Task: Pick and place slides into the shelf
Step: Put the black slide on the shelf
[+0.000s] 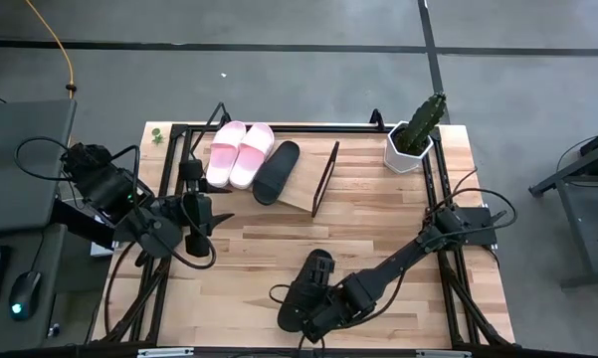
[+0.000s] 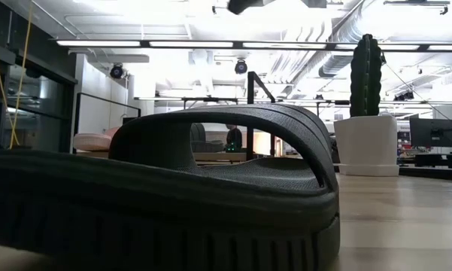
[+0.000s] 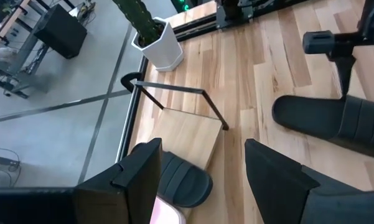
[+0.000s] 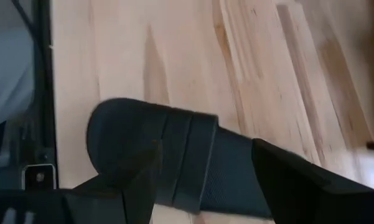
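**Last black slide under the right gripper**

Near the table's front edge, the right gripper (image 1: 313, 303) hangs with fingers spread over the remaining black slide (image 1: 308, 283), not yet pinching it. Two pink slides (image 1: 239, 152) and one black slide (image 1: 277, 171) already lie on the shelf (image 1: 303, 194). The left gripper (image 1: 196, 239) waits spread near the left edge. Next, I judge: close, lift, carry to the shelf's free end.

Slanted light wooden shelf (image 1: 297, 191) – its right part bare beside the shelved black rubber slide (image 1: 276, 171) | white pot with green cactus (image 1: 411, 145) blocks the far right corner | loose black slide (image 1: 308, 285) lies on the near tabletop – bare wood between it and the shelf
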You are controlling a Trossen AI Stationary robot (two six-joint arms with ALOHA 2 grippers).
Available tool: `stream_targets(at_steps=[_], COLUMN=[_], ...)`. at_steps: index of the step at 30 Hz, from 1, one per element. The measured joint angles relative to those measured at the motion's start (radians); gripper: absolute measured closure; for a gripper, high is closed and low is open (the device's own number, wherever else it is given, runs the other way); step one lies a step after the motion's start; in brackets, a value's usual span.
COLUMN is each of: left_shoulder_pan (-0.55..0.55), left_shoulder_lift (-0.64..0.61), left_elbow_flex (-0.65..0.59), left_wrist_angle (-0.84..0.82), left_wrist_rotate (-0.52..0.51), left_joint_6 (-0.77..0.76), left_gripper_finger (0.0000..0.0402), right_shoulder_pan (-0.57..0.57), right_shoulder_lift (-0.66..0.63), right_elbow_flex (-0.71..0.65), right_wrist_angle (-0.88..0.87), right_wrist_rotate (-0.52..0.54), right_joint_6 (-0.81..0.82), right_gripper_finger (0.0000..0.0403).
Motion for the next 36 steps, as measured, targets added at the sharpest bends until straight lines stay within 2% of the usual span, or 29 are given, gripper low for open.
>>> stream_targets(at_steps=[8, 22, 36], left_shoulder_pan=[0.000, 0.000, 0.000], left_shoulder_lift=[0.000, 0.000, 0.000], left_elbow_flex=[-0.006, -0.006, -0.006], left_wrist_angle=[0.015, 0.013, 0.010], left_wrist_rotate=[-0.001, 0.010, 0.013], left_joint_6=[0.005, 0.006, 0.007], left_gripper_finger=[0.0191, 0.0191, 0.0191], right_shoulder_pan=[-0.004, -0.052, -0.156], right_shoulder_lift=[0.019, 0.045, 0.025], right_elbow_flex=[0.000, 0.000, 0.000], right_wrist_angle=[-0.047, -0.065, -0.096], right_wrist_rotate=[0.020, -0.090, -0.345], right_joint_6=[0.014, 0.002, -0.197], right_gripper_finger=[0.0164, 0.0164, 0.0164])
